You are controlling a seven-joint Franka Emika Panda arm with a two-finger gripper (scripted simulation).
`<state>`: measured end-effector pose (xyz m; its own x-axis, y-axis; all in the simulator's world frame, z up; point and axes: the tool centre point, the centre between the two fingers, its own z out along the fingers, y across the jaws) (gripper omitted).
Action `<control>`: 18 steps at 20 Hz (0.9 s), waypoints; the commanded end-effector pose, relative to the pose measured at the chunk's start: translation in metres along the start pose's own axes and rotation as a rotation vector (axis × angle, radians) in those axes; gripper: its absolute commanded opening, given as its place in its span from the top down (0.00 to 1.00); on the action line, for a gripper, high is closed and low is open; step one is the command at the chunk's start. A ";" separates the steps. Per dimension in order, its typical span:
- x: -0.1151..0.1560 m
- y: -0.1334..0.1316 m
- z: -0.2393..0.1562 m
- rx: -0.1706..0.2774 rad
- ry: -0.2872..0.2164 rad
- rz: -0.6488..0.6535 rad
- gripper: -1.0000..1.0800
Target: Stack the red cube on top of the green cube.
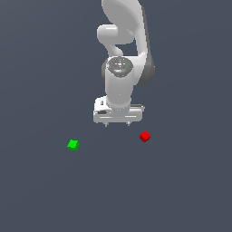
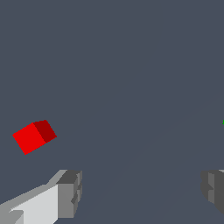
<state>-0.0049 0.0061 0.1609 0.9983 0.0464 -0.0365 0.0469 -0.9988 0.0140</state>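
Grey fingertips [image 2: 69, 194] of my white gripper [image 1: 117, 123] spread wide, empty. Small red cube [image 1: 144, 136] just beside; small green cube [image 1: 73, 145] well apart. Reaching step; next, centre over red.

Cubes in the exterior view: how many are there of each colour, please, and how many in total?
Red cube: 1
Green cube: 1
Total: 2 cubes

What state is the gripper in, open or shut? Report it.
Open. In the wrist view the gripper's two fingers stand wide apart with nothing between them; the red cube lies off to one side.
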 end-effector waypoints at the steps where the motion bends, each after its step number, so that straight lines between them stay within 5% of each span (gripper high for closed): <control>1: 0.000 0.000 0.000 0.000 0.000 0.000 0.04; 9: 0.007 -0.028 0.016 0.002 0.007 -0.096 0.04; 18: 0.009 -0.120 0.067 0.006 0.030 -0.405 0.04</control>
<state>-0.0017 0.1101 0.1006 0.9212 0.3889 -0.0131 0.3890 -0.9213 0.0003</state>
